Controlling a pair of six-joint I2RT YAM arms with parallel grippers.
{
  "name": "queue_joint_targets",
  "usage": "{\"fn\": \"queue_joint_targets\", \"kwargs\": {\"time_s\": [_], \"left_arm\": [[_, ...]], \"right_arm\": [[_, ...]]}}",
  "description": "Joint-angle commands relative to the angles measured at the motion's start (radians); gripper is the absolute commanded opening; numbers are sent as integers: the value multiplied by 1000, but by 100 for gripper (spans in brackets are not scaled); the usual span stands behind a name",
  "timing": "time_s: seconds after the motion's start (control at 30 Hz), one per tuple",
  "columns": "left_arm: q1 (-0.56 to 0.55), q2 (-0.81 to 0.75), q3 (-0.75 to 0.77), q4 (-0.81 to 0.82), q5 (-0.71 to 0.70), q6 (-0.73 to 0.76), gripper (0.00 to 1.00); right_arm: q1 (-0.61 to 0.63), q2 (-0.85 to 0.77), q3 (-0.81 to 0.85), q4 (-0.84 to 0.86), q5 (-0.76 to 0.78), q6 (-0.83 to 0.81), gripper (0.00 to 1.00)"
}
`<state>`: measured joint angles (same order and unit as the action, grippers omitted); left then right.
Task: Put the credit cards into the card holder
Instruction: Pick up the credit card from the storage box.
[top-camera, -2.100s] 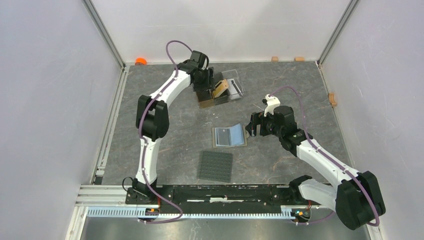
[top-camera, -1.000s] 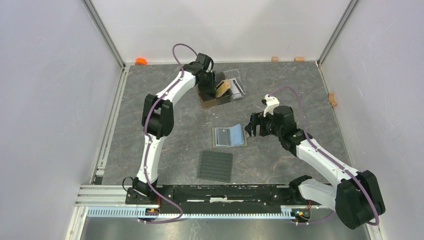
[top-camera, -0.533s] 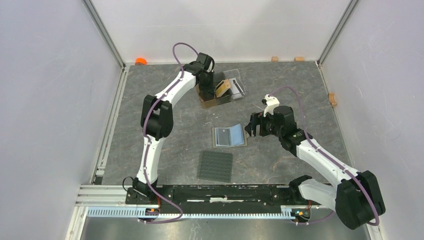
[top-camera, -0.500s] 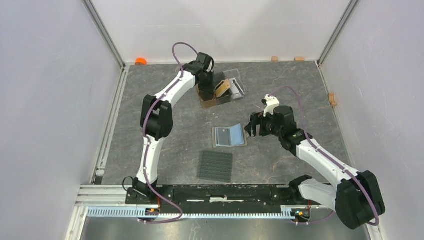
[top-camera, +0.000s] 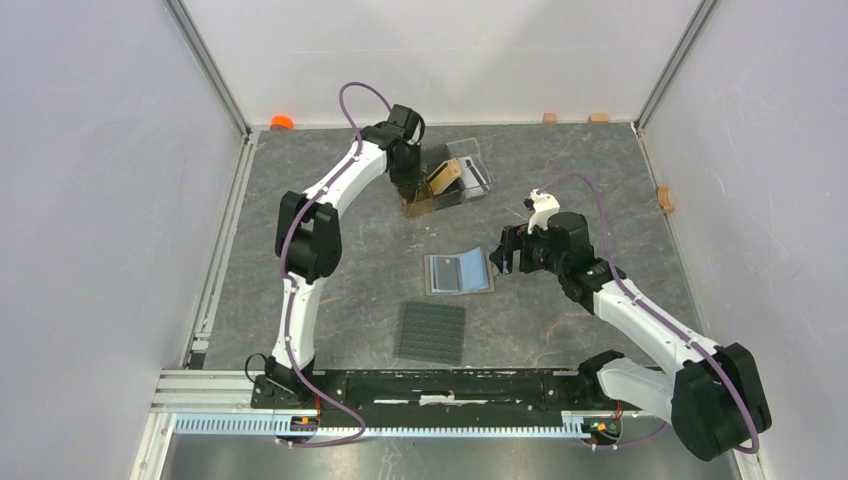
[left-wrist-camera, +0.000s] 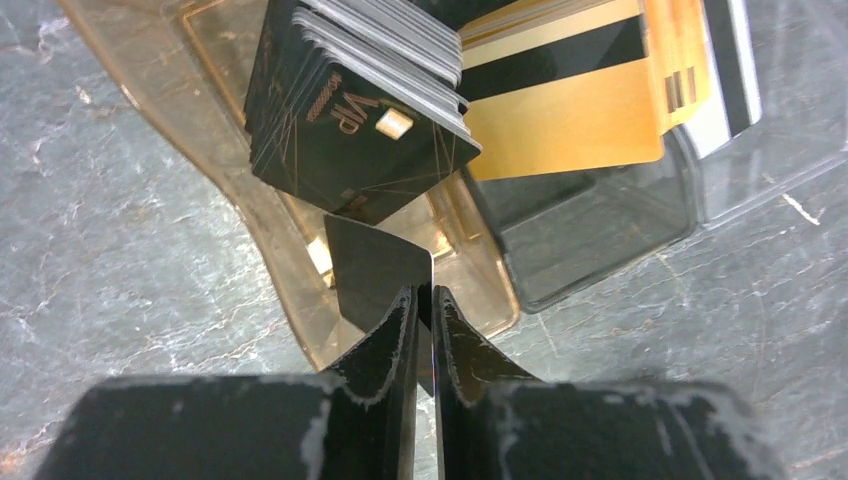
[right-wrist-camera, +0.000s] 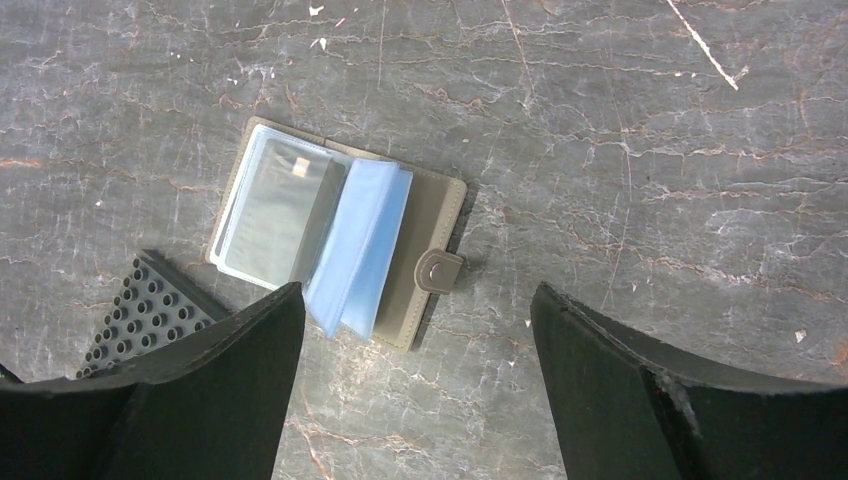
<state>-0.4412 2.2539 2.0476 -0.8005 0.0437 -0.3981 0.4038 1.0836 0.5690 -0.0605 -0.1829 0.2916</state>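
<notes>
My left gripper (left-wrist-camera: 422, 292) is shut on the edge of one black credit card (left-wrist-camera: 375, 270), over the amber end slot of the clear card stand (left-wrist-camera: 200, 170). A stack of black cards (left-wrist-camera: 350, 130), a gold card with a black stripe (left-wrist-camera: 570, 110) and a white-silver card (left-wrist-camera: 735, 70) stand in that stand. In the top view the left gripper (top-camera: 408, 188) is at the stand (top-camera: 460, 185), far back. The card holder (top-camera: 459, 272) lies open mid-table, its olive cover and bluish pockets (right-wrist-camera: 360, 245) showing. My right gripper (right-wrist-camera: 415, 292) hovers open just right of it, holding nothing.
A dark grey studded mat (top-camera: 431, 332) lies in front of the card holder; its corner (right-wrist-camera: 140, 310) shows beside my right gripper's left finger. An orange object (top-camera: 281, 122) sits at the back left corner. Small wooden blocks (top-camera: 549, 117) line the back and right walls.
The left gripper's jaws have closed onto the black card at the stand, and the left arm shifted slightly. The right arm and card holder have not moved.
</notes>
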Motion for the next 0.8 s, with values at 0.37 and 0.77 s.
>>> {"fn": "queue_joint_targets", "kwargs": {"time_s": [0.37,0.77], "left_arm": [[13,-77,-59,-64,-97,105,2],[13,-172,13,-163,-144,153,2]], "right_arm": [[-4,-30,-13,42,2,19,87],[-3,-42,-15,39,19,25,87]]}}
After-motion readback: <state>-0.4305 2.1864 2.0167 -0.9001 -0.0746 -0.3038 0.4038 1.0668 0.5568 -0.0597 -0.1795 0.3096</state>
